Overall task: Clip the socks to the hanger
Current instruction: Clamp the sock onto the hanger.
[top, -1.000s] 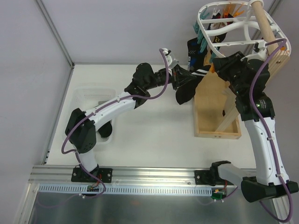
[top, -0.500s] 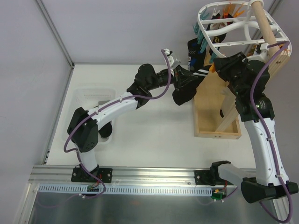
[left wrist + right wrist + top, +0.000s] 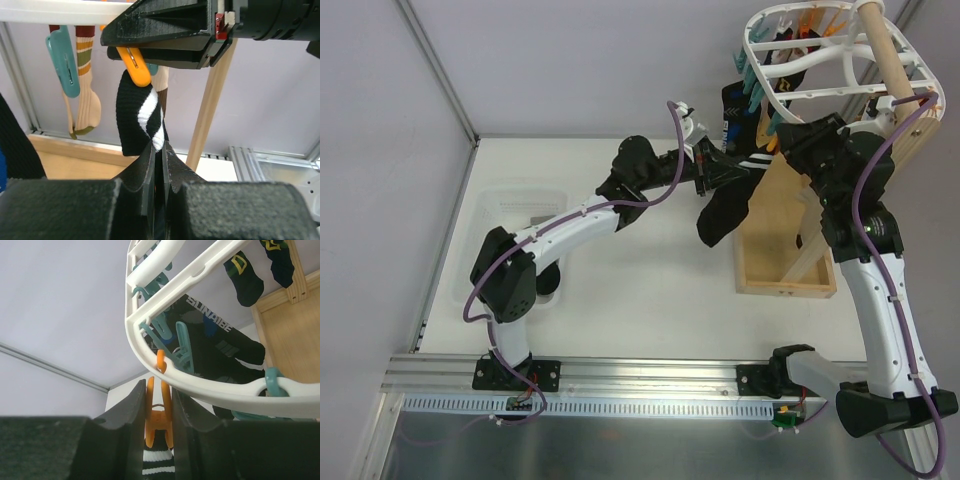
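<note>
Extends further toward hanger (image 3: 200,383) than before, with left gripper (image 3: 159,148) pinched on striped sock (image 3: 135,115), cuff just below orange peg (image 3: 134,65) squeezed by right gripper (image 3: 159,395). Handles soft, light, floppy; best held at cuff.

Hanger (image 3: 210,387) white. Teal pegs (image 3: 184,347) and one orange peg (image 3: 156,420) under its rim. Striped sock (image 3: 131,117) below the orange peg is black with white diagonal bands. Also hung from the hanger: lettered sock (image 3: 215,335), black with white print and a blue patch; marked socks (image 3: 244,282), black with yellow-green outlines; beige sock (image 3: 87,95) with orange and brown bands. Stand (image 3: 787,289) behind the hanger is pale wood.
</note>
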Controlling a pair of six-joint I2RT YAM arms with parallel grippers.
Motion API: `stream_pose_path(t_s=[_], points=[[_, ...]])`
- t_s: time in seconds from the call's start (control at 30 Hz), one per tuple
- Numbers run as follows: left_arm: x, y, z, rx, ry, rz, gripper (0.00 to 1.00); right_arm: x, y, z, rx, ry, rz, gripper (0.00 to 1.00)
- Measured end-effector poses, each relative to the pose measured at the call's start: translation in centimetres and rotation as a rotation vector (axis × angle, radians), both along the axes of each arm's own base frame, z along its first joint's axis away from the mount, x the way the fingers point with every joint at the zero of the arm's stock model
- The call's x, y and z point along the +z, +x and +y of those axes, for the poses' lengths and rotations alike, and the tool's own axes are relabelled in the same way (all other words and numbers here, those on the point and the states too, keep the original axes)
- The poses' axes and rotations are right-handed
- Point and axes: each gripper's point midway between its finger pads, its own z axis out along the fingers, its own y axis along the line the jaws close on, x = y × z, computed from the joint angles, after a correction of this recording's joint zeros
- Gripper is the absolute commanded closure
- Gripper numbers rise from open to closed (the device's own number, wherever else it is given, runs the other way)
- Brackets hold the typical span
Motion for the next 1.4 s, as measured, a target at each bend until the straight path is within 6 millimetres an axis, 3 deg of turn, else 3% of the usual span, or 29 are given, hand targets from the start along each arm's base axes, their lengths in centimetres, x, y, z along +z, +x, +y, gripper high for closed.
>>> stream_pose_path(t_s=[0.5, 1.13, 1.23, 1.3, 1.4], points=[[1.4, -0.5, -0.3, -0.05, -0.063, 0.021, 1.0, -0.2, 0.1, 0.0, 0.001, 0.001, -0.007, 0.99], [0.8, -0.6, -0.7, -0.078, -0.052, 0.028, 1.0, 0.1, -0.2, -0.2, -0.002, -0.002, -0.018, 0.99], [1.0, -0.7, -0.8, -0.081, -0.055, 0.023, 1.0, 0.1, -0.2, -0.1, 0.0, -0.009, -0.019, 0.86], [0.9, -0.6, -0.8, -0.083, -0.053, 0.024, 1.0, 0.1, -0.3, -0.1, 0.002, -0.013, -0.019, 0.68], [0.7, -0.5, -0.9, -0.083, -0.049, 0.028, 1.0, 0.1, -0.3, 0.0, 0.009, -0.019, -0.02, 0.57]])
